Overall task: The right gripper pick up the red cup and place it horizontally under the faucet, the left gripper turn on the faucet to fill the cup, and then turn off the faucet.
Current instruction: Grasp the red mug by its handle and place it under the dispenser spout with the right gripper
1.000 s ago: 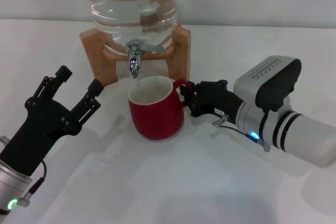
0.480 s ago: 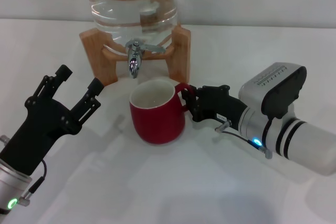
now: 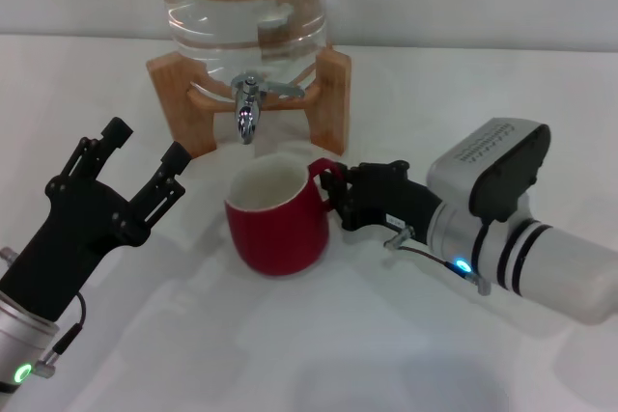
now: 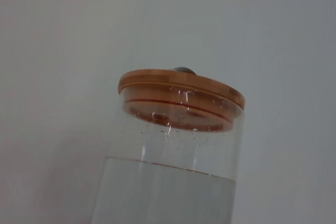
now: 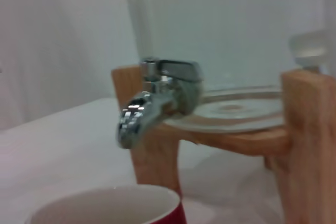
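The red cup (image 3: 277, 222) stands upright on the white table, just in front of and below the chrome faucet (image 3: 248, 107). My right gripper (image 3: 338, 192) is shut on the cup's red loop handle, reaching in from the right. My left gripper (image 3: 145, 153) hovers open to the left of the cup, fingers spread and pointing toward the wooden stand. In the right wrist view the faucet (image 5: 152, 103) shows close up above the cup's cream rim (image 5: 110, 205). The left wrist view holds the jug's wooden lid (image 4: 181, 93) and the upper part of its clear body with water inside.
The clear water jug (image 3: 246, 7) sits in a wooden stand (image 3: 333, 94) at the back centre. White table (image 3: 319, 354) surface stretches in front of the cup and to the right behind my right arm.
My right gripper has shifted the cup slightly left and toward the front. The left arm has not moved.
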Robot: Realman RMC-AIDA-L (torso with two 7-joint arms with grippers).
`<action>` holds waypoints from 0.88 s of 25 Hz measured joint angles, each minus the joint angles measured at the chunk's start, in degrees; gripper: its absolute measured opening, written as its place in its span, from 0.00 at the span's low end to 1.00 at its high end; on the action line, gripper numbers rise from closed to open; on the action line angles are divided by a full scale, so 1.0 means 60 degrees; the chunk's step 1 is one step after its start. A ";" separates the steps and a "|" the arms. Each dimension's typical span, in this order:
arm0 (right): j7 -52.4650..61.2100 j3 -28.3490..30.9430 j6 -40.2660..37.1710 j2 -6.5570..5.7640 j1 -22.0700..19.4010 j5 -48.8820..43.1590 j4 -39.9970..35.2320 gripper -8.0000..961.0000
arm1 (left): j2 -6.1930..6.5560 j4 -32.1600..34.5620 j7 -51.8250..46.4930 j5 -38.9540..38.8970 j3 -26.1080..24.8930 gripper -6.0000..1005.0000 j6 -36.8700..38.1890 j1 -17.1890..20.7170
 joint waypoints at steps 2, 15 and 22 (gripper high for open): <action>0.0000 -0.0114 -0.0058 0.0000 0.0114 -0.0003 0.0006 0.13 | 0.0000 0.0000 0.0000 0.0000 0.0006 0.86 0.0000 -0.0007; -0.0001 0.0004 -0.0115 0.0000 0.0258 0.0397 -0.0034 0.13 | 0.0000 0.0000 0.0000 0.0000 0.0000 0.86 0.0020 -0.0057; 0.0004 -0.0005 -0.0115 -0.0001 0.0197 0.0954 -0.0020 0.12 | -0.0009 0.0000 0.0000 -0.0001 -0.0018 0.86 0.0016 -0.0070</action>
